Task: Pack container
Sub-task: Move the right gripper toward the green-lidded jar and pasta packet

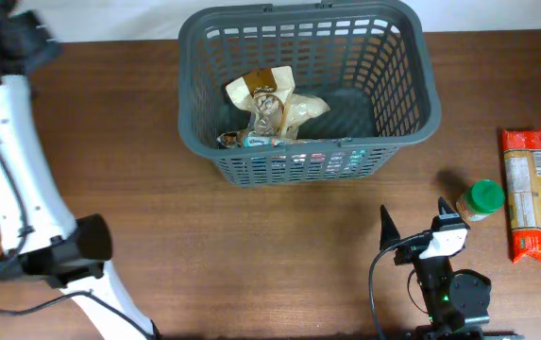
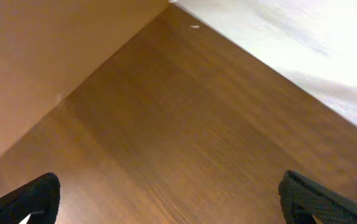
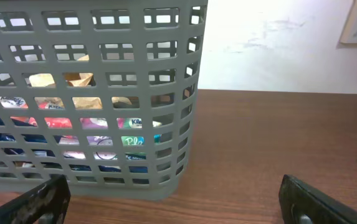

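Observation:
The dark grey slotted basket (image 1: 402,113) stands at the back middle of the table, with a few packets (image 1: 268,106) inside. In the right wrist view its lattice wall (image 3: 166,93) fills the left, with coloured packets showing through. My right gripper (image 1: 412,222) is open and empty near the front edge, right of the basket's near corner; its fingertips (image 3: 172,202) sit at the frame's bottom corners. My left gripper (image 2: 166,199) is open and empty over bare wood; the overhead view shows it blurred at the top left.
A green-lidded jar (image 1: 481,200) stands right of my right gripper. A red and orange packet (image 1: 530,195) lies at the far right. The left arm's white links (image 1: 15,179) cross the left side. A white wall runs behind the table.

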Robot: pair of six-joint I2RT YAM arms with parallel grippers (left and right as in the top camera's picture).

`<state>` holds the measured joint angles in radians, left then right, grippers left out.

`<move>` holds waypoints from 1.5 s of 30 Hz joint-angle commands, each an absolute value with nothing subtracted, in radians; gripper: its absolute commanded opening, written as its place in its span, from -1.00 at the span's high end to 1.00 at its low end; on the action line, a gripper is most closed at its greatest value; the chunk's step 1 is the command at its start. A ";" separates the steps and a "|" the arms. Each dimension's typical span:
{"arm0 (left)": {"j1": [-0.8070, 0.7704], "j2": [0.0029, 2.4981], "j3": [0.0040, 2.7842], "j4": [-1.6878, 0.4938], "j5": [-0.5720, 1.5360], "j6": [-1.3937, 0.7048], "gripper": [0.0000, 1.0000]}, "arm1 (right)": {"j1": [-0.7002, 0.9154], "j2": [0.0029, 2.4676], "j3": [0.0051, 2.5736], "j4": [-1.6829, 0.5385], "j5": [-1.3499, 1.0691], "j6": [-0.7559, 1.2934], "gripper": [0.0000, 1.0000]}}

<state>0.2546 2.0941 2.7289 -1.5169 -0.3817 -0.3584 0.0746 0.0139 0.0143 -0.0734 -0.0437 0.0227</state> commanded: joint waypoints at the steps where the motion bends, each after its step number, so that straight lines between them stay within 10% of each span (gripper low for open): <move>1: 0.319 2.066 2.742 -1.536 -0.282 -0.437 -0.99 | 0.070 0.003 0.006 -0.071 -0.049 0.022 -0.98; 30: 0.343 2.066 2.742 -1.558 -0.276 -0.437 -0.99 | 0.070 0.003 0.016 -0.064 0.035 0.041 -0.98; 45: 0.343 2.066 2.742 -1.558 -0.276 -0.437 -0.99 | 0.070 0.287 0.567 -0.433 0.268 0.016 -0.98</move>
